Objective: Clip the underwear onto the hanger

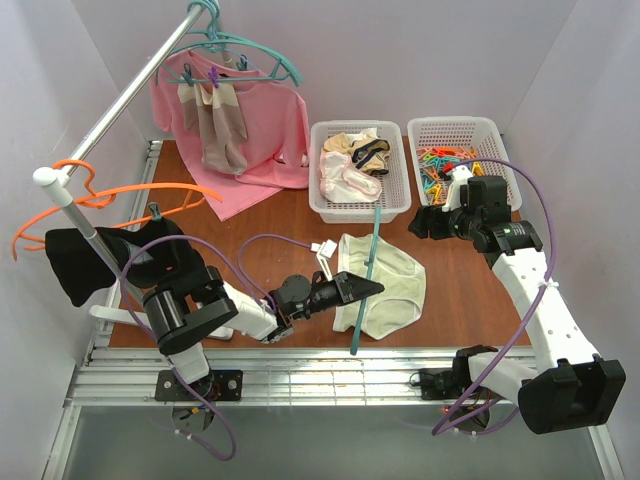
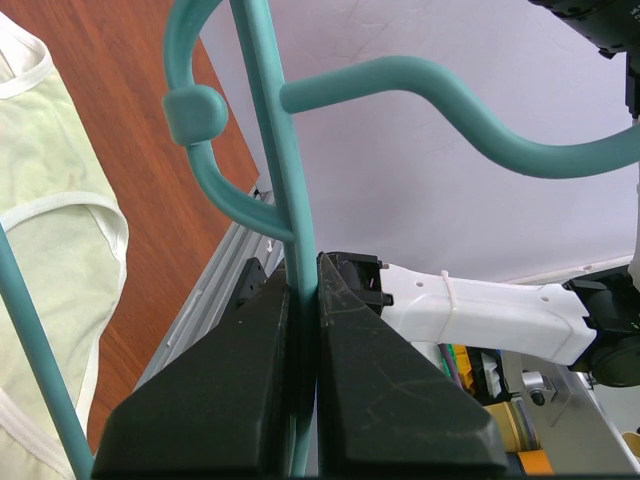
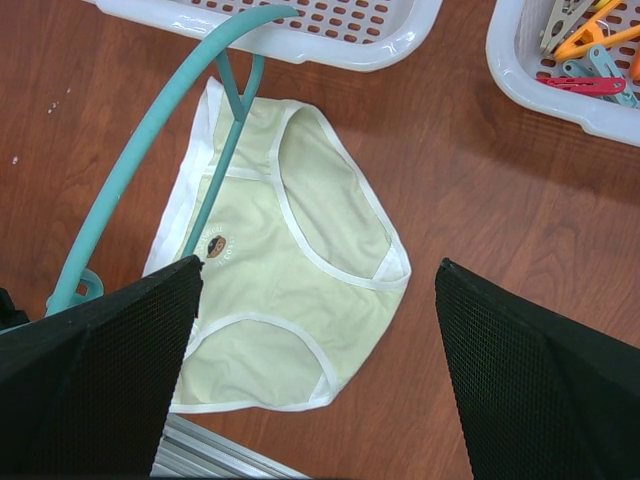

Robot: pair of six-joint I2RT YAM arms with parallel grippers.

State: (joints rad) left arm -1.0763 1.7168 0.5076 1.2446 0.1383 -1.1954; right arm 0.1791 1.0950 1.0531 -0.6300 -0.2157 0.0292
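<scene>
The pale cream-yellow underwear (image 1: 392, 285) lies flat on the wooden table, right of centre. It also shows in the right wrist view (image 3: 290, 290) and in the left wrist view (image 2: 50, 200). The teal hanger (image 1: 371, 250) stands edge-on over the briefs' left part. My left gripper (image 1: 366, 288) is shut on the hanger's body bar, just beside the hook. My right gripper (image 1: 428, 222) is open and empty, up above the table right of the briefs. Its jaws stand wide apart in its wrist view (image 3: 318, 270), with the hanger's arm (image 3: 130, 170) at the left.
A white basket (image 1: 330, 205) with pink-and-white and beige-and-black garments stands behind the briefs. A basket of clothespins (image 1: 485, 128) is at the right. An orange hanger (image 1: 90, 200), a dark garment (image 1: 75, 262), a pink cloth (image 1: 265, 135) and another teal hanger (image 1: 240, 45) hang on the left rail.
</scene>
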